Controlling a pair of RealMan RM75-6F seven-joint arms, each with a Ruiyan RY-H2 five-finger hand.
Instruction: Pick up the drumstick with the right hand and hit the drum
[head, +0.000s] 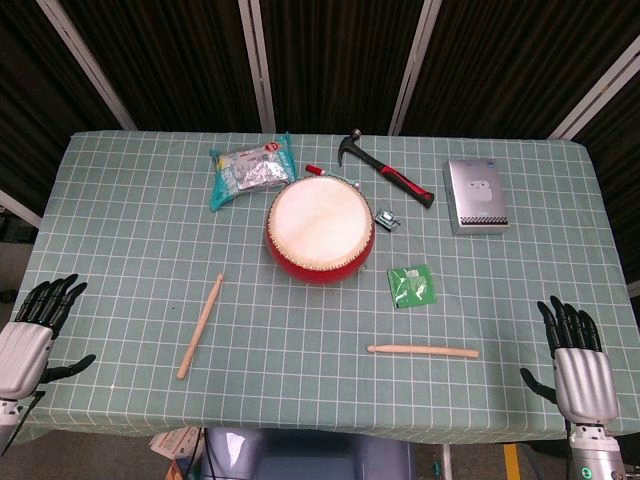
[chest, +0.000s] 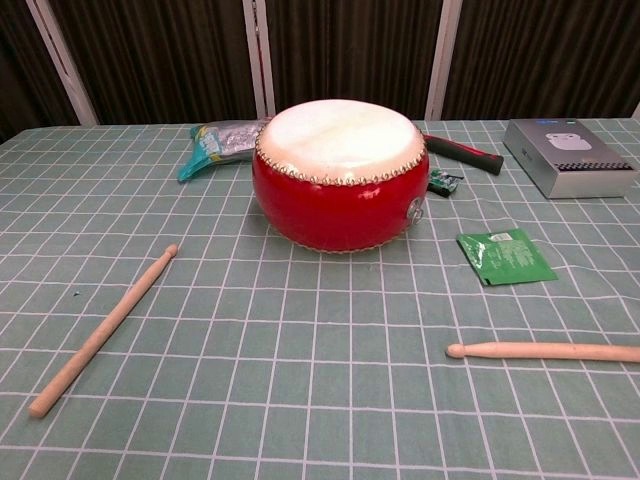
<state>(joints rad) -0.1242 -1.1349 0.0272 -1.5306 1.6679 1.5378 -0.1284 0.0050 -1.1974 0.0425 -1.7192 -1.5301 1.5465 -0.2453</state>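
A red drum (head: 319, 232) (chest: 339, 185) with a pale skin stands at the table's middle. One wooden drumstick (head: 422, 350) (chest: 545, 351) lies flat at the front right, its tip toward the left. A second drumstick (head: 200, 325) (chest: 102, 329) lies at the front left. My right hand (head: 577, 360) hovers at the table's front right corner, fingers spread and empty, to the right of the nearer drumstick. My left hand (head: 35, 330) is at the front left edge, also spread and empty. The chest view shows neither hand.
Behind the drum lie a silver snack bag (head: 250, 170) (chest: 222, 142), a hammer (head: 385, 169) with a red-black handle (chest: 462, 152), and a small metal clip (head: 387, 220) (chest: 443, 181). A grey box (head: 474, 195) (chest: 568, 156) sits at the back right. A green packet (head: 411, 285) (chest: 505, 255) lies right of the drum.
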